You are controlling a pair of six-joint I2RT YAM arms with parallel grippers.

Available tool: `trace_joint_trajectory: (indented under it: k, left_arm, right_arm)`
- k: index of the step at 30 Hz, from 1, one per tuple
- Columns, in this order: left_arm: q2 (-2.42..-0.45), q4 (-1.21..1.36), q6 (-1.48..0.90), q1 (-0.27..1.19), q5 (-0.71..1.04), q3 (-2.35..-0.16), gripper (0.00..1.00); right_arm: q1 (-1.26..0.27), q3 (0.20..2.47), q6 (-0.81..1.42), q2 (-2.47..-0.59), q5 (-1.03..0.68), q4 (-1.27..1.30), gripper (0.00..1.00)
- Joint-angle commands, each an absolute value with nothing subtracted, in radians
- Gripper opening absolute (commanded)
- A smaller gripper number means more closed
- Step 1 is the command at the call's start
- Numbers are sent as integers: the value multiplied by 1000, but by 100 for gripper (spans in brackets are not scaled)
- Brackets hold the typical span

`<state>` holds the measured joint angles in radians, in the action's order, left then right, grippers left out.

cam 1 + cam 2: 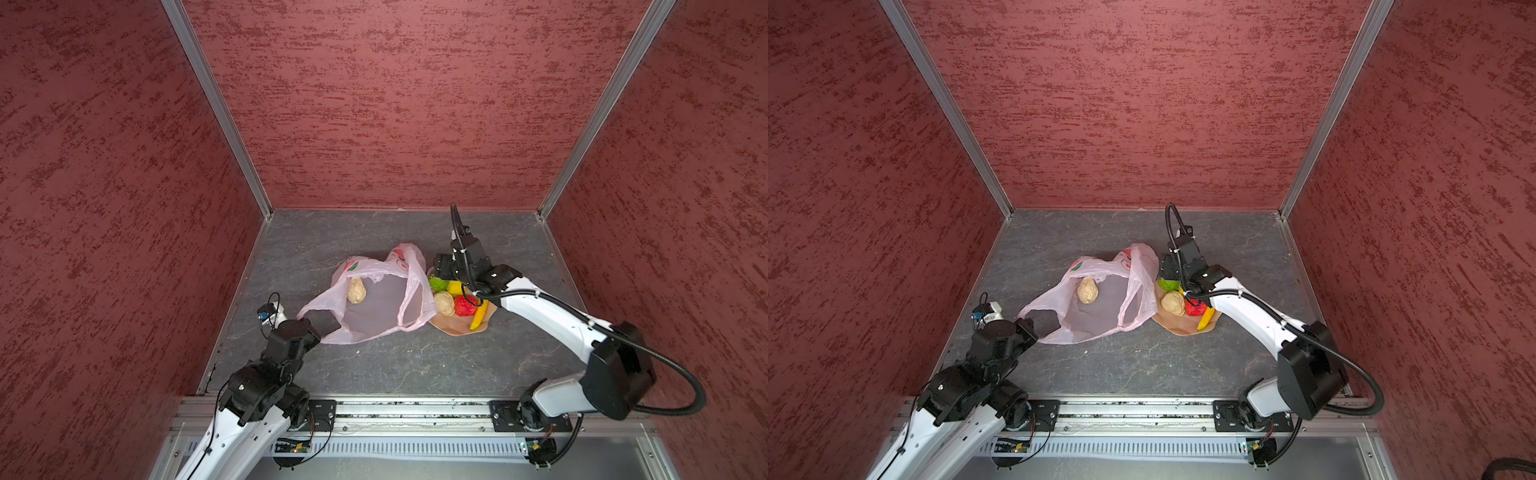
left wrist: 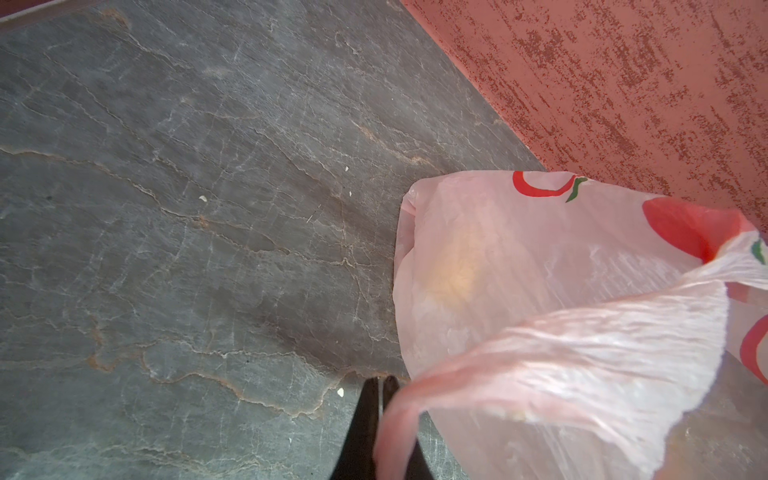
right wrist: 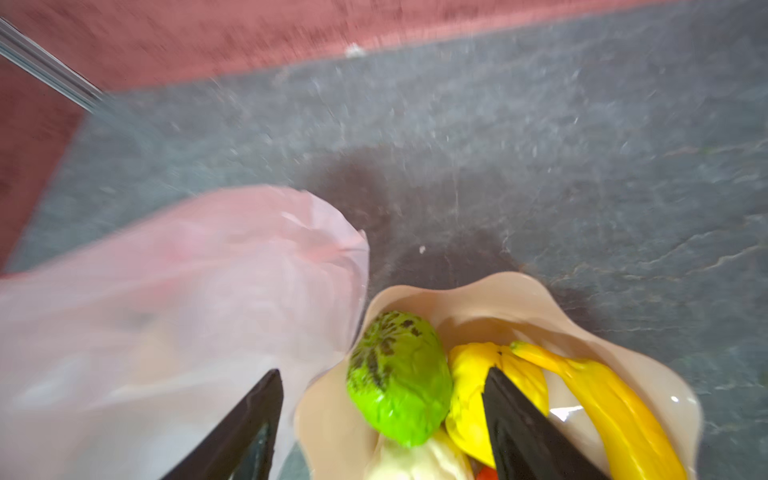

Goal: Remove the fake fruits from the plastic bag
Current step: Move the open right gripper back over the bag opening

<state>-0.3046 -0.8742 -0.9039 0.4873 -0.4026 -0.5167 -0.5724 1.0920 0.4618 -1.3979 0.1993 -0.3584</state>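
Five pieces still sit in the peach bowl (image 1: 453,329) touching the plastic bag (image 1: 370,270) on its right-arm side: a green fruit (image 1: 436,283), a yellow round fruit (image 1: 454,286), a beige lumpy fruit (image 1: 444,303), a red fruit (image 1: 466,306) and a banana (image 1: 478,316). A second beige fruit (image 1: 356,290) lies inside the bag, visible through its open mouth. My left gripper (image 2: 380,382) has its jaws pressed together, seemingly pinching a handle loop at the bag's corner and lifting the mouth open. My right gripper (image 3: 382,372) hovers just beside the bag, over the bowl, jaws spread and empty. I judge the task far from done: only that one fruit is inside.
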Motion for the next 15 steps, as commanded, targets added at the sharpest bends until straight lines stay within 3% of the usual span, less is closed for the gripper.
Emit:
trace_joint_trajectory:
  k: [1,7,12,15]
  left_arm:
    - [-289,-889,-884,485,-422,-543,8]
    - [-290,-876,-873,484,-417,-535,8]
    - [-302,-858,-873,484,-402,-537,8]
    - [-326,-852,-868,485,-395,-557,8]
  right_arm:
    - [-586,1148,422,-1255,182,-406,73]
    - [-706,1245,373,-1190,162,-506,61]
    - [-874,1337,267,-1291,187,-533,36]
    - [-937,1376,219,-1347,147,-514,28]
